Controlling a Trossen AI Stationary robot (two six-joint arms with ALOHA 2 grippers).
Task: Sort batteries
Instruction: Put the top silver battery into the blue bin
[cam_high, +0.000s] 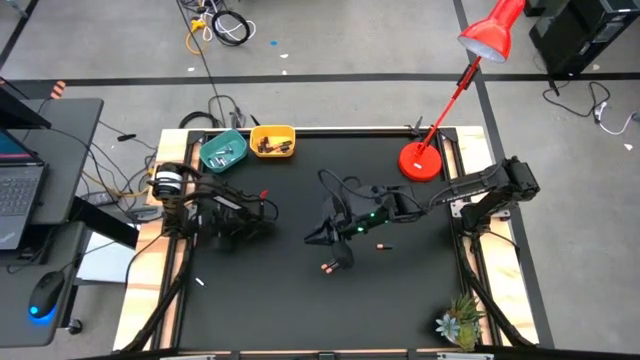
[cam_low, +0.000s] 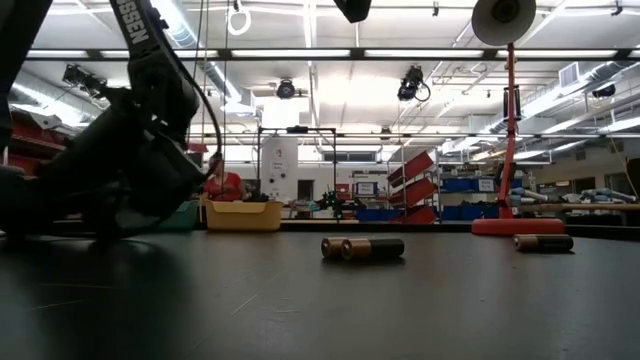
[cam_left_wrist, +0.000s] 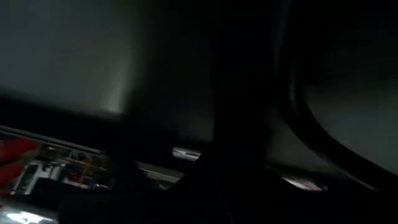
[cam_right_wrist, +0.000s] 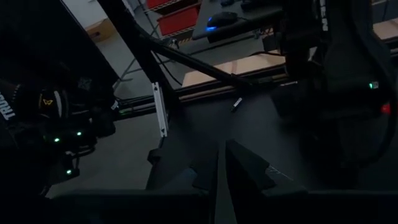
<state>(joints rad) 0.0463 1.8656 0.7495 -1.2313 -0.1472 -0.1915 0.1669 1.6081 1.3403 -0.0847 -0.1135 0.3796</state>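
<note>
Two dark batteries (cam_low: 362, 248) lie side by side on the black table (cam_high: 400, 310), near its middle, close beside the right gripper (cam_high: 312, 238), whose fingers (cam_right_wrist: 242, 165) are pressed together on nothing. A third battery (cam_high: 380, 245) lies just past it. Left gripper (cam_high: 232, 232) sits low at the table's left side, fingers shut, nothing seen in them. Farther back, teal bowl (cam_high: 224, 151) and yellow bowl (cam_high: 272, 141) touch, each holding batteries. Red lamp (cam_high: 421, 161) at far right.

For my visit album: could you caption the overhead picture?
Two dark arms over a black table: loose batteries near the right gripper, teal bowl and yellow bowl behind.
</note>
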